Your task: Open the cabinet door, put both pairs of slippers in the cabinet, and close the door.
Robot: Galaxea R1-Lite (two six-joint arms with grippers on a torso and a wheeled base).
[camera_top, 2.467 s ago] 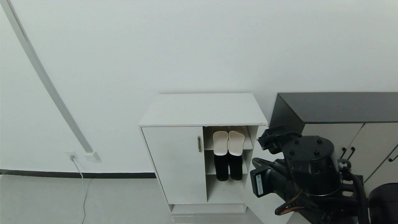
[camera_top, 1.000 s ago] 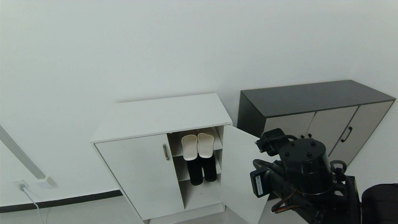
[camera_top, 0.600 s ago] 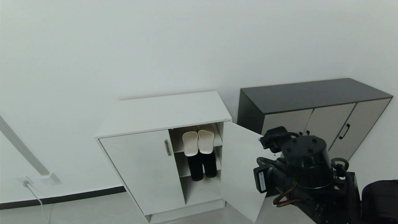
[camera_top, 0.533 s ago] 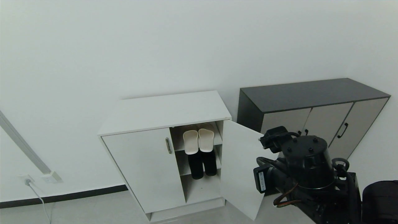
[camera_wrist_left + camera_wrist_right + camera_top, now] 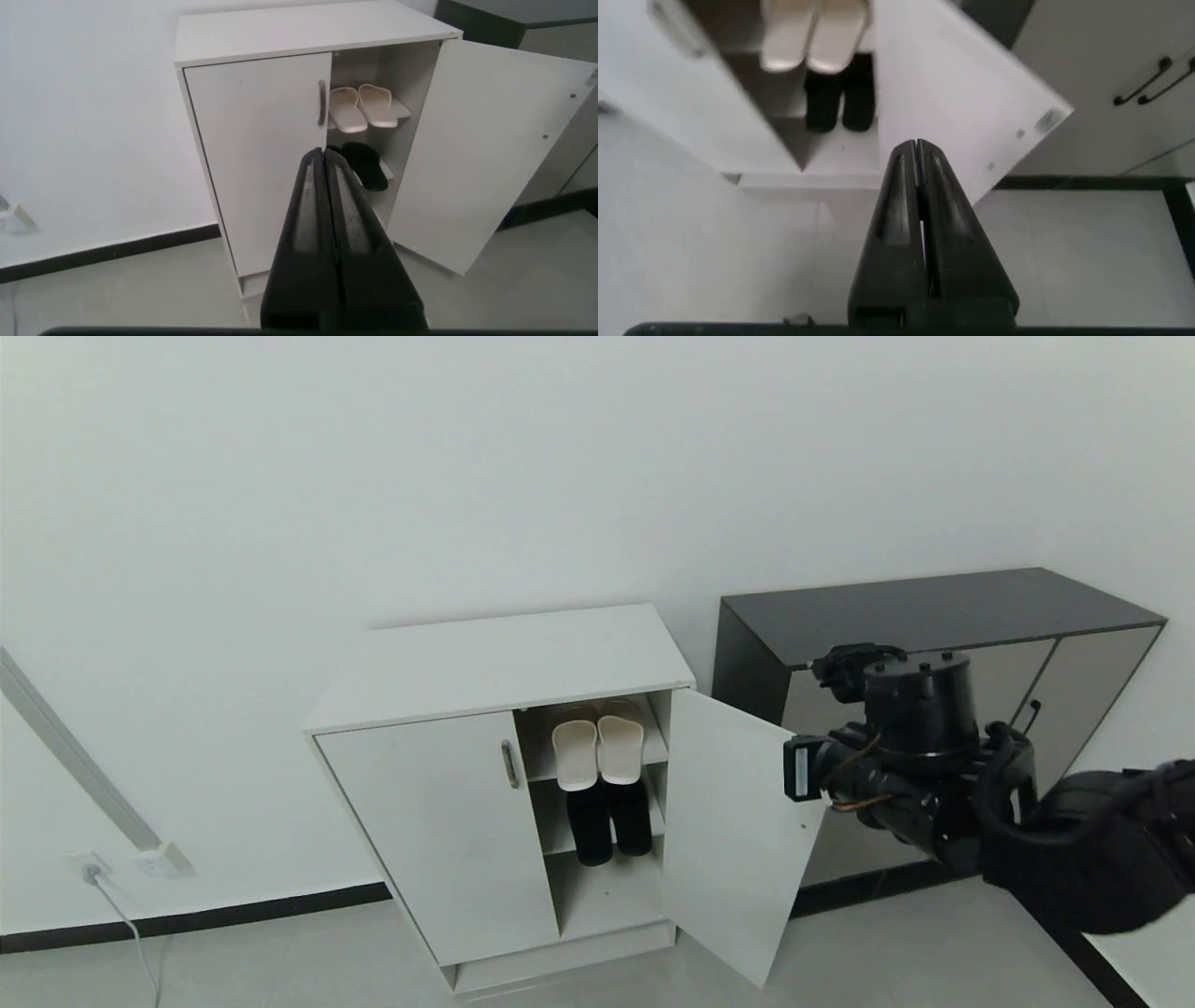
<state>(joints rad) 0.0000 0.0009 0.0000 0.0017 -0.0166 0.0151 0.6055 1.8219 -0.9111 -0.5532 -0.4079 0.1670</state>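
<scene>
The white cabinet stands against the wall with its left door closed and its right door swung open. A white pair of slippers lies on the upper shelf, and a black pair sits on the shelf below. My right arm hangs just past the open door's outer edge. The right gripper is shut and empty over that door. The left gripper, also shut and empty, points at the cabinet front near the handle, some way off.
A dark-topped grey sideboard stands right of the white cabinet, close behind the open door. A wall socket with a cable and a slanted conduit are at the left. Bare floor lies in front.
The head camera has swung, shifting the whole picture. My right arm has moved forward, close to the door's edge. The door stays open and the slippers have not moved.
</scene>
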